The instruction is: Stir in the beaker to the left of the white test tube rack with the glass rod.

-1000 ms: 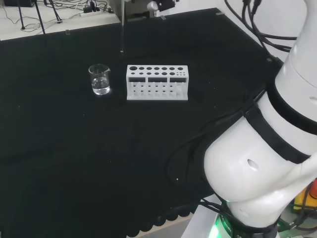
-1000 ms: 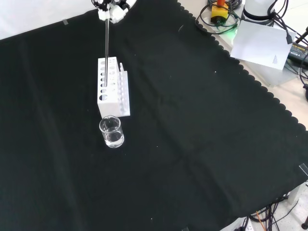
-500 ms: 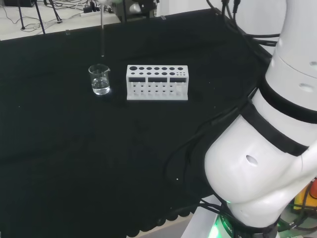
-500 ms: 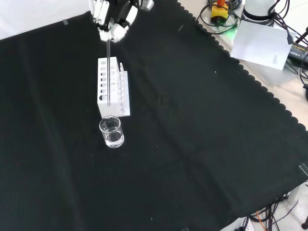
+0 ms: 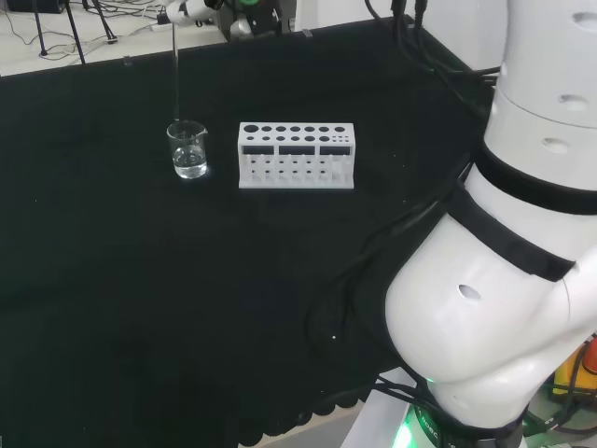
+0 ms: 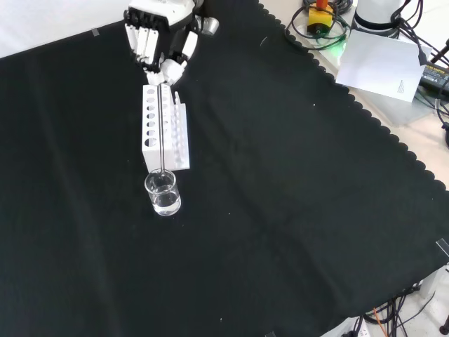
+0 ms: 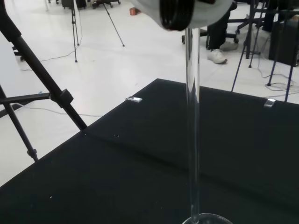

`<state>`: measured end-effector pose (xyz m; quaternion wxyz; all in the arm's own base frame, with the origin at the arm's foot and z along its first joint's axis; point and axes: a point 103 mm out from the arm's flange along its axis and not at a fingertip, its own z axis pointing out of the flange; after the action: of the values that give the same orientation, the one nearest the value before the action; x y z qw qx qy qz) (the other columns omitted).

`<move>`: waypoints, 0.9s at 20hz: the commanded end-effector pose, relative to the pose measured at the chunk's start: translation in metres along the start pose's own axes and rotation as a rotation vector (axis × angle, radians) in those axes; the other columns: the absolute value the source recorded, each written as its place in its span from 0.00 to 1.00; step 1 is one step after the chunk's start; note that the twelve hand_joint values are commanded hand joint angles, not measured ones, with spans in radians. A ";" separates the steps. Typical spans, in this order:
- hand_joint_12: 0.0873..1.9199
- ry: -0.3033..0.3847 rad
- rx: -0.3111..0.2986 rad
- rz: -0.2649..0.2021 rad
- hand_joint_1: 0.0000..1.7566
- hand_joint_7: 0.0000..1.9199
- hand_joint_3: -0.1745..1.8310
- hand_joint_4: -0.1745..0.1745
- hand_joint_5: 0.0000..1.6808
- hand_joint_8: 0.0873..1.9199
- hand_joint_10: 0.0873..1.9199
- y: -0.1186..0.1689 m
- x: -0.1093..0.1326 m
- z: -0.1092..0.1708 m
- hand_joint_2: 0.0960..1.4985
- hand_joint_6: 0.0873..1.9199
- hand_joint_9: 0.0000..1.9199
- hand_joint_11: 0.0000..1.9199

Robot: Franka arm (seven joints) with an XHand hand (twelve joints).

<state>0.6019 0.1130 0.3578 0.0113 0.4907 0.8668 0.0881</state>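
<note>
A small clear glass beaker [image 5: 188,149] [image 6: 163,194] with a little clear liquid stands on the black cloth beside the white test tube rack [image 5: 297,155] [image 6: 165,137], to the rack's left in the head view. The black and white hand [image 6: 160,41] [image 5: 191,9] hangs high above the beaker, fingers curled and pinching the top of a thin glass rod [image 6: 162,126] [image 5: 176,75] [image 7: 192,121]. The rod hangs upright, its lower tip at the beaker's rim [image 7: 208,218].
The black cloth's scalloped edge [image 6: 365,105] runs along the right of the front view, with white paper [image 6: 382,64] and cables beyond it. The arm's large white links [image 5: 504,271] stand at the right of the head view. Tripod legs [image 7: 42,88] stand on the floor past the bench.
The hand has carried the rod leftward in the head view and lowered it, from above the rack to over the beaker; the rod's tip now reaches the beaker's rim.
</note>
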 end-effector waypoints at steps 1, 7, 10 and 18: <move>0.32 0.025 0.013 -0.023 0.74 0.57 0.23 0.00 0.67 0.60 0.37 0.012 -0.007 0.015 0.60 0.22 0.89 0.86; 0.32 0.029 0.030 -0.023 0.74 0.57 0.22 0.00 0.67 0.60 0.37 0.018 -0.019 0.030 0.60 0.22 0.89 0.86; 0.32 0.029 0.042 -0.019 0.74 0.57 0.22 0.00 0.67 0.60 0.37 0.019 -0.027 0.037 0.60 0.21 0.89 0.86; 0.32 0.050 0.083 -0.009 0.74 0.57 0.22 0.00 0.68 0.60 0.37 0.018 -0.031 0.070 0.60 0.21 0.89 0.86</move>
<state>0.6384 0.1062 0.3040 -0.0209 0.4835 0.8723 0.0693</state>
